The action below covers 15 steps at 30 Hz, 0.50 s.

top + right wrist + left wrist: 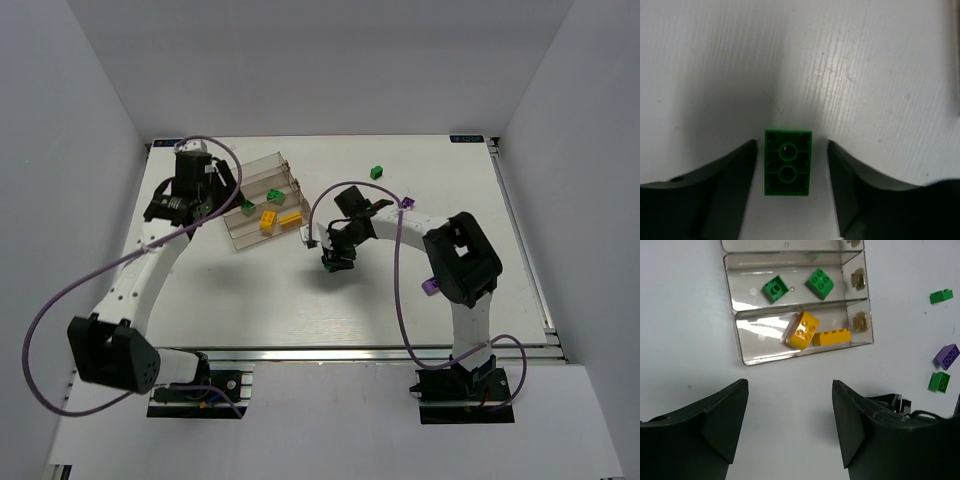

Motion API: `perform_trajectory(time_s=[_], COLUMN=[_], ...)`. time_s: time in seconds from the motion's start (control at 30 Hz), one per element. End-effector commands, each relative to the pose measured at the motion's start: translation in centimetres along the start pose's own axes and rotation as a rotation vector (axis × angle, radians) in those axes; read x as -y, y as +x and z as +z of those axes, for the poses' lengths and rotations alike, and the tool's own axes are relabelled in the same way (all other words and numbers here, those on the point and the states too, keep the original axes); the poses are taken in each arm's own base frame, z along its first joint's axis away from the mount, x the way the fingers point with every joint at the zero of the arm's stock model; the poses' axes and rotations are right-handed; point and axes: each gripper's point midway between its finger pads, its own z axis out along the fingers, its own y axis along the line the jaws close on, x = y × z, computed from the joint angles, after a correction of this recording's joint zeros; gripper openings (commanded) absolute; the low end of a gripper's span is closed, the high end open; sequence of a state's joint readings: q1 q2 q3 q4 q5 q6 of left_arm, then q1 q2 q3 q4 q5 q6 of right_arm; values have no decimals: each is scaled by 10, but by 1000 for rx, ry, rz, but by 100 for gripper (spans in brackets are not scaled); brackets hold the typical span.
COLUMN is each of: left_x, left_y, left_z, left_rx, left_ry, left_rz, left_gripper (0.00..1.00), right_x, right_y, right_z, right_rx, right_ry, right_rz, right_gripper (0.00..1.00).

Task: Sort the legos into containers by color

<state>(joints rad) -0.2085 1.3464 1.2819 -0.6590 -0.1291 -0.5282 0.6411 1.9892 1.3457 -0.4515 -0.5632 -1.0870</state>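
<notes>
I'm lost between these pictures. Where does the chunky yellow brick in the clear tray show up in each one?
Top external: the chunky yellow brick sits left of centre, in an end compartment of the clear tray.
Left wrist: upper middle, tilted, in the nearest compartment.
Right wrist: not in it; only a green brick shows.
Shared landmark: the long yellow brick right beside it, seen in the top and left wrist views.

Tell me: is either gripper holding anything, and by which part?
Nothing is held: the right gripper straddles a green brick, jaws apart; the left gripper is empty.
</notes>
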Motion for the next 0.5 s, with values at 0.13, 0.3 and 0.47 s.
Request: perform_trajectory(time_s=[0.13, 0.3, 0.47], left_x=[-18, -17, -20], left_y=[15, 20, 37], left_z=[-38, -59, -73], left_rx=[46, 66, 72], left_ry=[-2, 49, 99], left_rz=[-70, -90, -128], left_gripper=[78, 78, 80], right_x=[-2, 9, 58], right_y=[9, -40, -125], right_z=[2, -26, -58], right_rx=[-49, 53, 228], right_ry=[-37, -40, 90], right_rz=[-17, -34, -86], right_gripper=[33, 0, 0])
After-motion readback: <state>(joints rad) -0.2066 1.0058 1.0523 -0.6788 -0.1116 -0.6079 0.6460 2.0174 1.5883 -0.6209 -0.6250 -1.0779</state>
